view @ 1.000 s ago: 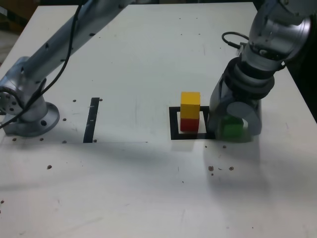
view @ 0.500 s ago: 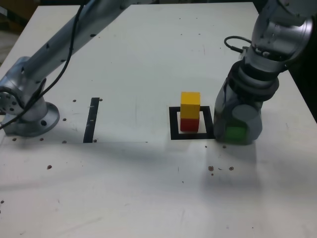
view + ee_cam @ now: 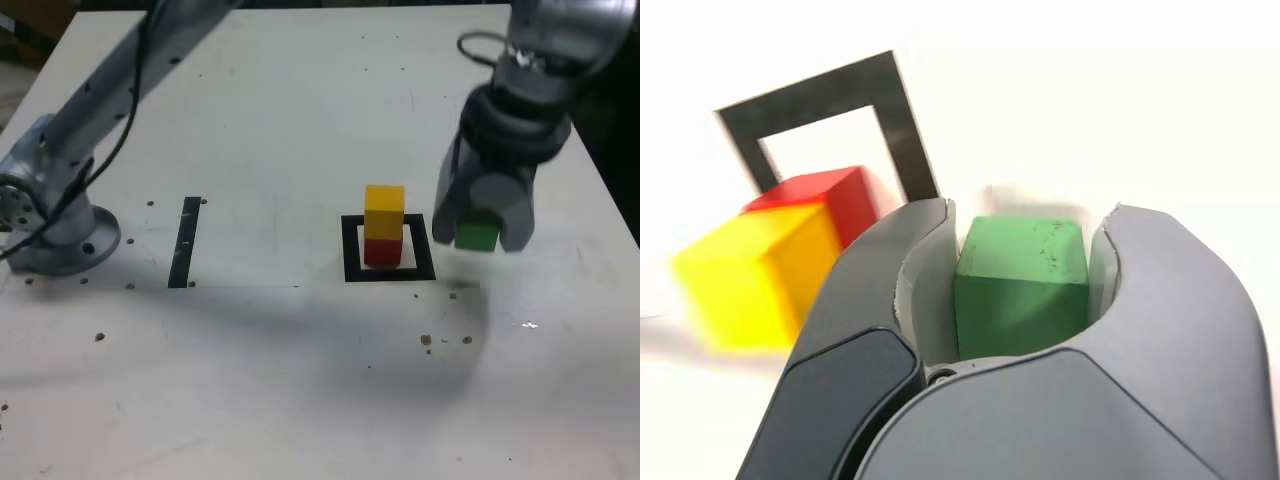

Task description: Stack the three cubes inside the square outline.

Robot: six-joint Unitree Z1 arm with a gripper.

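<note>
Centre of the exterior view: your yellow cube [image 3: 384, 199] sits on the red cube [image 3: 380, 250] inside the square outline [image 3: 349, 249], flat black tape on a white tabletop [image 3: 280, 110]. Centre-right, your gripper [image 3: 479, 236] is closed on the green cube [image 3: 476, 236], matte and sharp-edged, raised off the tabletop. Remaining: top the stack.

The arm [image 3: 120, 95] is built of silver-grey metal tubes, studded with small dark screws, on a round flanged base [image 3: 55, 235]. A black cable [image 3: 130, 130] is run along it. The hand [image 3: 478, 236] is formed of two curved grey shells.
</note>
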